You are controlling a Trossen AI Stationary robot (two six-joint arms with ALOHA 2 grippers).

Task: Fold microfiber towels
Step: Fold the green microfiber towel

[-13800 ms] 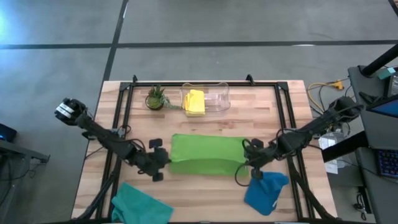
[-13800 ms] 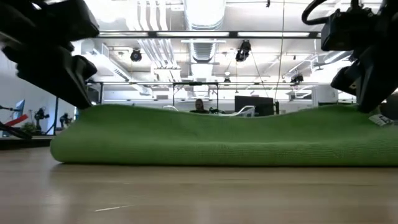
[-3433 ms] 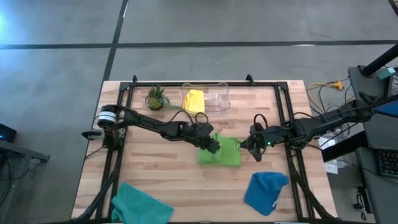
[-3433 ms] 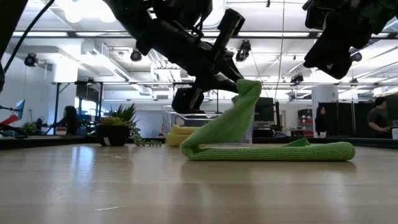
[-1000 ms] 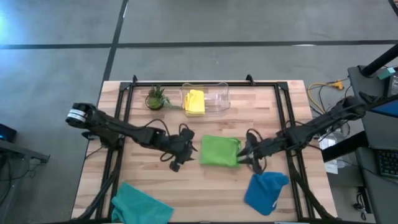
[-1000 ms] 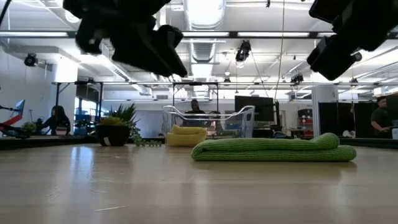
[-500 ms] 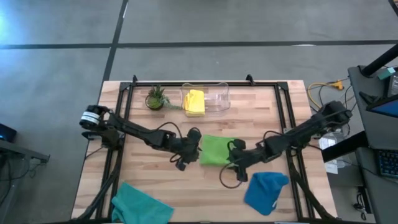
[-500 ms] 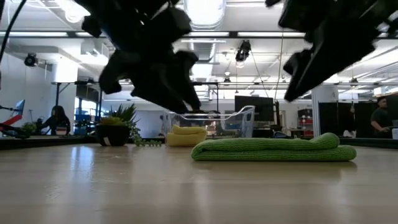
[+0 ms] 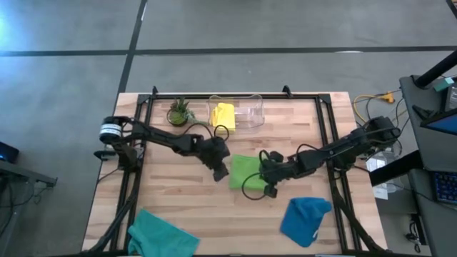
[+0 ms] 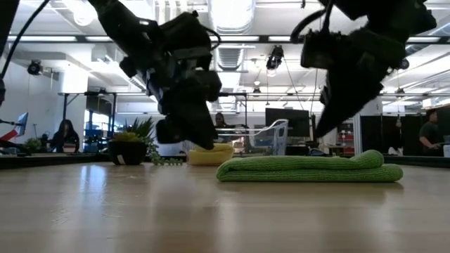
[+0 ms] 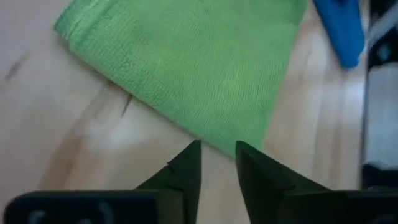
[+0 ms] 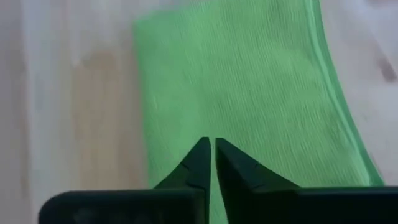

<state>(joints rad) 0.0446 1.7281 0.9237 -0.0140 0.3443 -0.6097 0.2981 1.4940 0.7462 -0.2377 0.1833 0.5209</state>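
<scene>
We see a pale wooden plank counter (image 9: 171, 200) bordered by a black metal frame (image 9: 325, 121). At its far edge a small green potted plant (image 9: 178, 112) stands just beside a clear plastic bin (image 9: 248, 113). People sit in the room behind.

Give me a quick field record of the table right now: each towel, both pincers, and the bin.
lime green towel: folded, flat at table centre
yellow towel: folded, inside clear bin
blue towel: crumpled, near front right
teal towel: unfolded, front left corner
left pincer: at the green towel's left edge, slightly apart, holding nothing
right pincer: over the green towel's right side, shut, empty
plant: left of the bin
</scene>
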